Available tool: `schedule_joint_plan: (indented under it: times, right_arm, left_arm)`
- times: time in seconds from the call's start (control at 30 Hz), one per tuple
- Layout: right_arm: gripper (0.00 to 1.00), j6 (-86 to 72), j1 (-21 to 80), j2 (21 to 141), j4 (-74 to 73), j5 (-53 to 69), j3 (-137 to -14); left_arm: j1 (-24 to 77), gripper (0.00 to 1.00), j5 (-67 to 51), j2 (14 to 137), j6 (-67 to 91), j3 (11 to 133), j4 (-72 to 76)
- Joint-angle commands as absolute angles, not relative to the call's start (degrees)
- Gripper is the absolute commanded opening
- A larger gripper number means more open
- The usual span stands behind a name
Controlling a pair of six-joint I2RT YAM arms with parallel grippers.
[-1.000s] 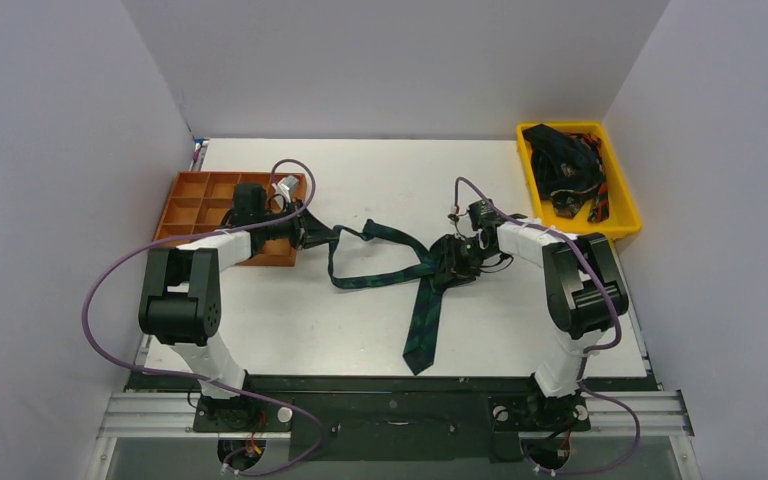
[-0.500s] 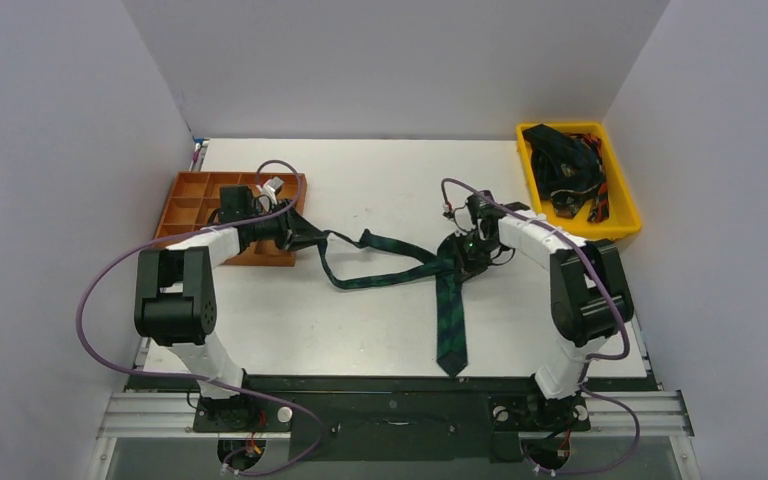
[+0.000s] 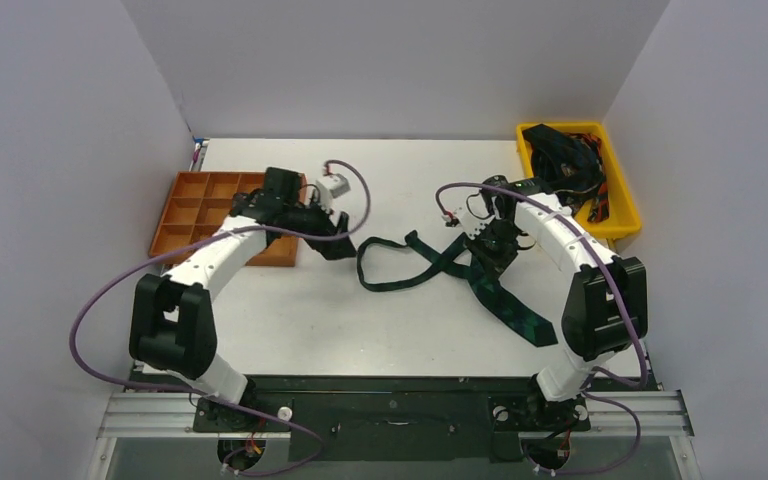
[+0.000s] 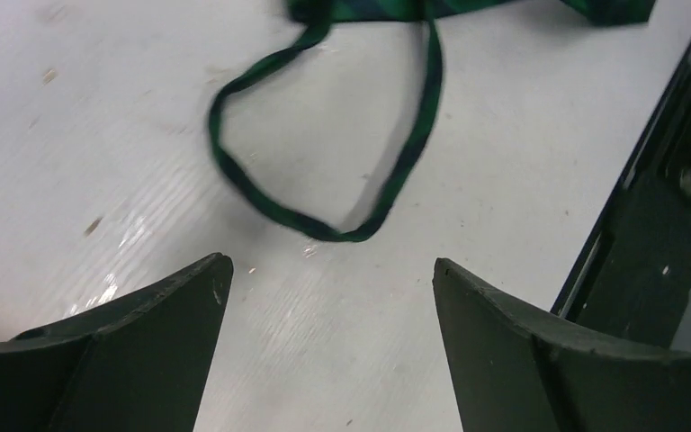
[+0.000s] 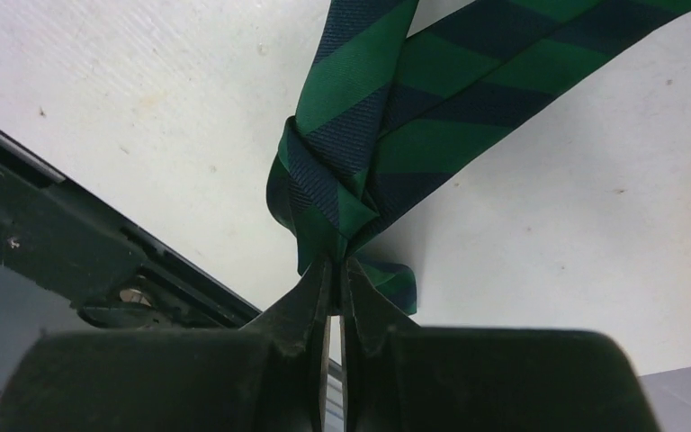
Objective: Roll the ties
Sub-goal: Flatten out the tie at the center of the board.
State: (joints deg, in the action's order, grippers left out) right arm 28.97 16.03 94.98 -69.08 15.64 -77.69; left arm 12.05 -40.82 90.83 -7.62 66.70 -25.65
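Necktie [image 3: 508, 308], green-navy striped, sprawls mid-table in the top view, thin loop to the left, wide blade to the right; right gripper [image 3: 485, 240] at its bunched middle, left gripper [image 3: 345, 245] near orange divider tray [image 3: 190, 215]. Left wrist: left gripper [image 4: 330, 270] jaws wide, empty, necktie [image 4: 414, 153] loop ahead. Right wrist: right gripper [image 5: 336, 270] pinched onto necktie [image 5: 387, 117] fold.

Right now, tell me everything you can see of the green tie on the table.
The tie is green and navy striped cloth, unrolled on the white table between the arms. Its narrow end lies in an open loop in front of the open left gripper, which is clear of it. The right gripper is shut on a bunched fold; the wide pointed end trails toward the near right edge.
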Motion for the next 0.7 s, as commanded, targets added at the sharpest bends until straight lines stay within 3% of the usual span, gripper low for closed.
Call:
schedule_joint_plan:
  times: [0.0,0.17,0.4,0.47,0.5,0.53,0.6,0.67]
  right_arm:
    - [0.00,31.4,15.3,95.2,-73.9,16.0,-81.0]
    - [0.00,30.9,13.5,95.1,-74.9,16.2,-81.1]
    - [0.00,31.4,12.0,92.9,-75.2,15.2,-79.7]
    - [0.00,31.8,11.5,92.3,-75.3,14.6,-79.3]
    - [0.00,32.3,11.0,91.9,-75.3,14.4,-79.1]
    - [0.00,32.6,10.7,91.8,-75.4,14.0,-78.7]
    - [0.00,34.1,9.6,91.4,-76.0,12.9,-78.2]
    - [0.00,36.6,8.3,90.5,-76.6,10.9,-76.9]
  left_arm:
    - [23.0,0.80,-36.5,89.6,-25.6,64.4,-28.2]
    - [32.6,0.80,-34.1,95.0,-25.0,63.9,-19.7]
    - [36.8,0.76,-28.7,106.0,-22.7,68.6,-18.0]
    - [36.8,0.64,-29.2,108.5,-21.9,70.7,-21.4]
    - [36.6,0.48,-30.3,109.8,-22.0,72.5,-23.2]
    - [36.5,0.39,-31.0,110.0,-22.3,73.4,-26.7]
    - [34.7,0.08,-34.1,109.4,-22.1,75.7,-32.0]
    - [30.1,0.00,-38.3,105.4,-18.5,77.5,-35.7]
